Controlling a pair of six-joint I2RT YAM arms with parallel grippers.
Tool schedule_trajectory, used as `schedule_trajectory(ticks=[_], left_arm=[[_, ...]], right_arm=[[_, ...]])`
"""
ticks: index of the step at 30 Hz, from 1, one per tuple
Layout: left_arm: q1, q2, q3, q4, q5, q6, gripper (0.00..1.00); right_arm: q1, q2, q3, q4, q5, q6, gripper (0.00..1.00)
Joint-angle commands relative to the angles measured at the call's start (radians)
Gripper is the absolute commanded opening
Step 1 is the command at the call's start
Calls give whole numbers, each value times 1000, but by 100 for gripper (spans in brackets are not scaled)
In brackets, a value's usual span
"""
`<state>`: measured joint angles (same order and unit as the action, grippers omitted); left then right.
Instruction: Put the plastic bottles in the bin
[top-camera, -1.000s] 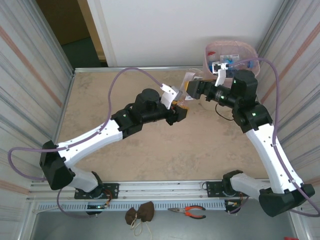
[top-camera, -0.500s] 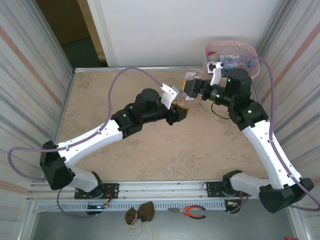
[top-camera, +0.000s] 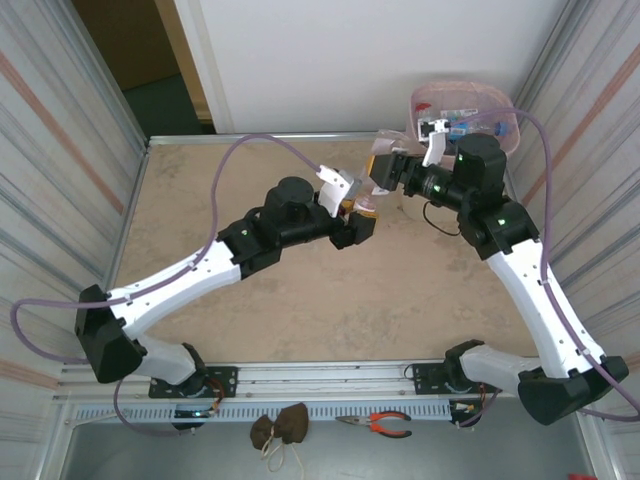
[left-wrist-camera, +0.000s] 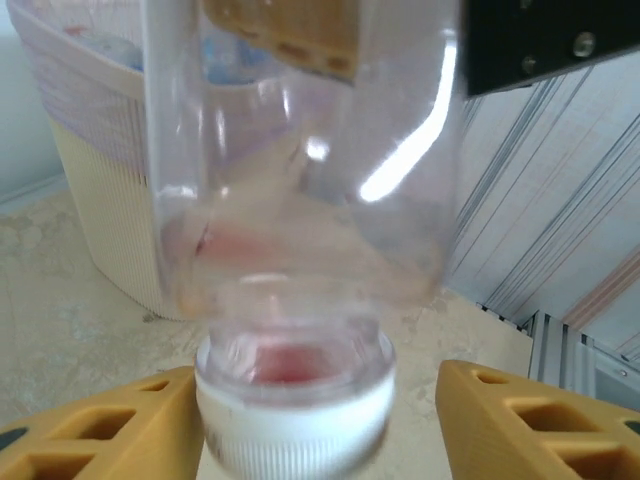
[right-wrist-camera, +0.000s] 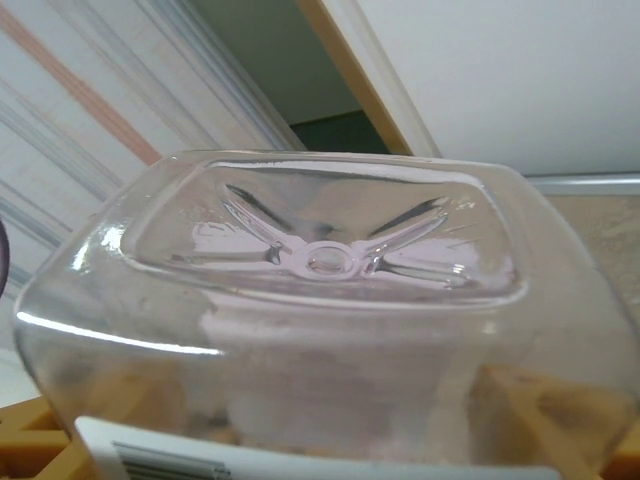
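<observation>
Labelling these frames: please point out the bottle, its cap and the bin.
bottle (left-wrist-camera: 300, 180), left wrist view, clear body.
cap (left-wrist-camera: 292, 425), left wrist view, white ribbed side.
bin (left-wrist-camera: 100, 230), left wrist view, pale outer wall.

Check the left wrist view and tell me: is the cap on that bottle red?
No, the cap on the clear bottle is white, with only a pinkish tint showing through the neck above it.
</observation>
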<state>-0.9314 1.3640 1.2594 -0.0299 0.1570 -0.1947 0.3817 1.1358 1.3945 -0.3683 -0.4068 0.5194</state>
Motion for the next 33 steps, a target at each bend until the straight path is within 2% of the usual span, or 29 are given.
schedule_trajectory(ticks=[1, 6, 10, 19, 21, 25, 33], left_arm=[[0, -72, -28, 49, -26, 21, 66], [0, -121, -72, 55, -64, 24, 70], [0, -151, -96, 55, -84, 28, 71], [0, -184, -122, 42, -105, 37, 72], [0, -191, -128, 38, -112, 38, 72], [5, -204, -146, 38, -124, 37, 73], [22, -214, -169, 38, -125, 23, 73]], right_arm=[[-31, 23, 73, 27, 53, -7, 61], [-132, 77, 135, 52, 94, 41, 59], [-234, 117, 149, 122, 183, 114, 57], [-399, 285, 213, 257, 350, 326, 49], [-426, 329, 235, 264, 390, 389, 50], [-464, 447, 352, 146, 509, 543, 49], [-488, 653, 568, -8, 629, 743, 52]])
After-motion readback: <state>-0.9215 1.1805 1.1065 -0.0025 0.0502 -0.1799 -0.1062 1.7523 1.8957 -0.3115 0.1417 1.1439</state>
